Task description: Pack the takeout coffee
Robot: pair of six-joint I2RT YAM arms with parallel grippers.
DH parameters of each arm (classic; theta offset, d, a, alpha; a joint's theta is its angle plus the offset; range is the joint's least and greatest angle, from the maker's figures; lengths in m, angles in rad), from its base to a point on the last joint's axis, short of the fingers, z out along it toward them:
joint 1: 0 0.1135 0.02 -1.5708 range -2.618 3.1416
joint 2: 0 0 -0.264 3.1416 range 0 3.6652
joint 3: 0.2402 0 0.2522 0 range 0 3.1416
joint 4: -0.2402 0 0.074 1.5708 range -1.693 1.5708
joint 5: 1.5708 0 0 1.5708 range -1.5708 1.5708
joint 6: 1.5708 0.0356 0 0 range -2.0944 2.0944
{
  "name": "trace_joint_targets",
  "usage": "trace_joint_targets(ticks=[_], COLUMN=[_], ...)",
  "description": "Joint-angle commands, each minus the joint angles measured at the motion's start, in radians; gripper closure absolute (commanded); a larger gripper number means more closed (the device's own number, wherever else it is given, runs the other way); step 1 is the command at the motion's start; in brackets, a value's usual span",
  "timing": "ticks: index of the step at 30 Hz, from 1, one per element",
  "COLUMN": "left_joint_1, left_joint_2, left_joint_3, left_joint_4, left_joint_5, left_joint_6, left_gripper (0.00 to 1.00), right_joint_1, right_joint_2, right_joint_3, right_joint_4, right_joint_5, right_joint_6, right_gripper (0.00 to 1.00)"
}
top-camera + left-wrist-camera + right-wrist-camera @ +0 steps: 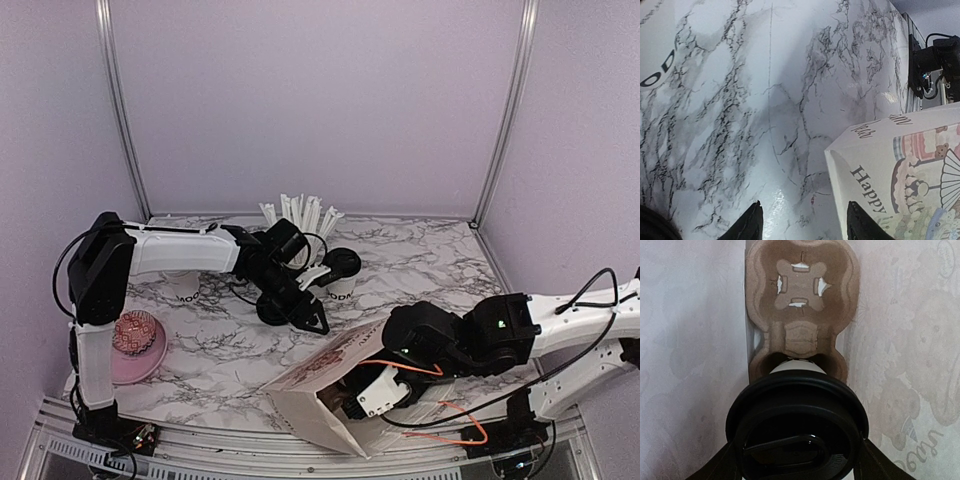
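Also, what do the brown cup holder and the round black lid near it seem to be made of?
The brown cup holder looks like moulded paper pulp: matt, fibrous, with soft pressed edges. The round black lid looks like plastic: smooth, with glossy highlights along its rim.

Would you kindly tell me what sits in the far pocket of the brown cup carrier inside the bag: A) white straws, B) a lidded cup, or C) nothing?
C: the far pocket of the cup carrier shows only its bare slotted bottom; the lidded cup in the right hand is at the near pocket.
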Motion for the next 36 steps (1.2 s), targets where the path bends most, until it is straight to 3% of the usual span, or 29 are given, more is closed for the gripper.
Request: trace_joint_targets(ticks=[1,5,12,24,31,36], left_joint_1=[0.065,0.102,0.133,0.137,0.137,0.137], left_joint_2=[-0.093,-0.148,-0.222,-0.289,-0.311,-0.318], left_joint_3=[-0.011,-0.014,-0.022,-0.046,-0.048,-0.047], left_joint_4=[-0.021,-0.036,-0.056,-0.061,-0.06,-0.059], left_joint_5=[-0.062,-0.119,-0.169,-0.173,-0.178,-0.177], left_joint_6=[0.019,0.028,0.042,0.049,0.052,0.05], left_gripper=[0.41,0.4,0.39,0.39,0.39,0.39], right_joint_1=[-0.026,-0.034,-0.086,-0.229,-0.26,-0.272], right_joint_2=[0.041,0.072,0.182,0.53,0.633,0.674], right_joint_3=[0.058,0.098,0.24,0.618,0.708,0.686], right_joint_4=[-0.017,-0.06,-0.289,-0.677,-0.685,-0.651], right_joint_5=[-0.025,-0.057,-0.209,-0.429,-0.399,-0.381], right_joint_6=[0.017,0.004,0.007,0.002,0.052,0.085], right_gripper=[0.63,0.63,0.63,0.66,0.66,0.66])
